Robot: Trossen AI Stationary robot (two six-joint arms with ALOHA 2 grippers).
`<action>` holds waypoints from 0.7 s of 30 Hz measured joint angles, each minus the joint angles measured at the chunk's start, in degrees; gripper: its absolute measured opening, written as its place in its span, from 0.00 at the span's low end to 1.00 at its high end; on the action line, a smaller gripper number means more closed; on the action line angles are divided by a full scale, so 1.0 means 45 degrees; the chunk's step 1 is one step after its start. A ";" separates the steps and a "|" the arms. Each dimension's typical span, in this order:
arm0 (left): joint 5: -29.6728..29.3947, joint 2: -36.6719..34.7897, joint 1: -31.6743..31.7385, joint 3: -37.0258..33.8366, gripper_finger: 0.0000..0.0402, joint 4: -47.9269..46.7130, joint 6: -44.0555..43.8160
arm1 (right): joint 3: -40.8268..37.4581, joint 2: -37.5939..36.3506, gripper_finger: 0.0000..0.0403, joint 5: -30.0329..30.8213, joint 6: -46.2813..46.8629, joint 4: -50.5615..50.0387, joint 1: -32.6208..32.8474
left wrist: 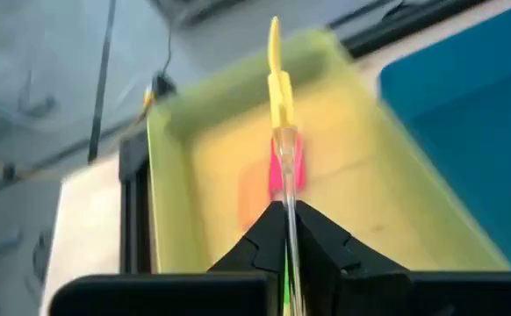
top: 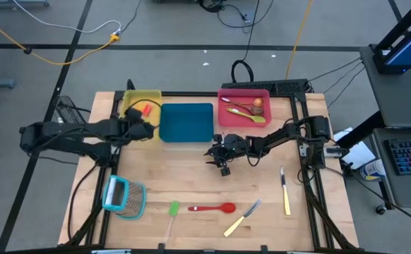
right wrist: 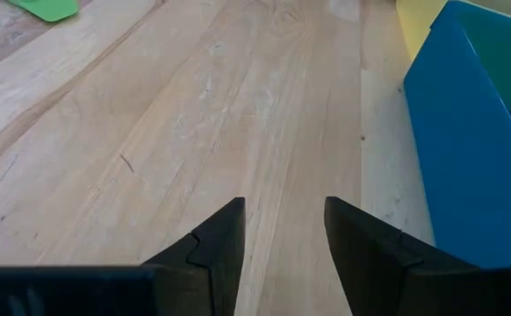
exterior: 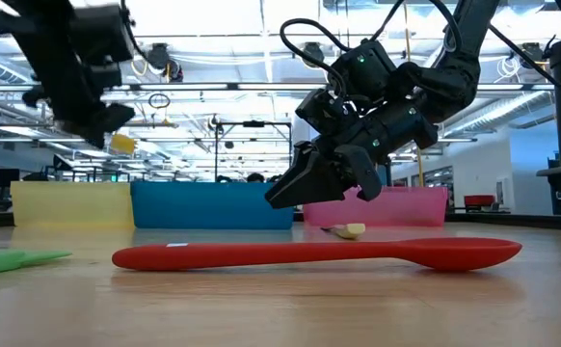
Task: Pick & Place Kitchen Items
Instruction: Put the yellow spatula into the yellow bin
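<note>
The left gripper [left wrist: 288,230] hovers over the yellow tray [top: 154,94] at about eleven o'clock on the table, its fingers closed on the clear handle of a small yellow spatula [left wrist: 278,83], whose blade hangs above an orange and a pink-red utensil already lying in that tray. The step in hand looks like the placing of this spatula: the next move calls for lowering it a little and parting the fingers so it drops flat inside the tray walls rather than across the rim. The right gripper [right wrist: 284,230] hangs just above bare wood near the table's centre, beside the blue tray [top: 186,121], fingers spread and holding nothing. The red tray [top: 242,92] at one o'clock already holds a few things. Still loose on the table are a red spoon [top: 212,208] at six o'clock, a green spatula [top: 173,209] just beside it toward seven, a cream-handled knife [top: 241,218] toward five, and a second cream-handled knife [top: 284,192] at four. The right arm's likely next job is one of these, the red spoon being near. No brand, label or writing can be read in any view.
</note>
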 joint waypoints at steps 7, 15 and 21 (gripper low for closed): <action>0.1545 0.0683 0.2636 -0.1274 0.02 0.2674 0.2166 | 0.0000 0.0000 0.38 -0.0005 0.0000 -0.0002 0.0000; 0.4622 0.1558 0.5656 -0.1629 0.06 0.6624 0.5249 | 0.0000 0.0000 0.38 -0.0003 -0.0005 0.0001 0.0000; 0.5409 0.2592 0.6771 -0.1629 0.02 0.7244 0.5750 | -0.0002 0.0000 0.38 -0.0005 0.0000 -0.0004 0.0000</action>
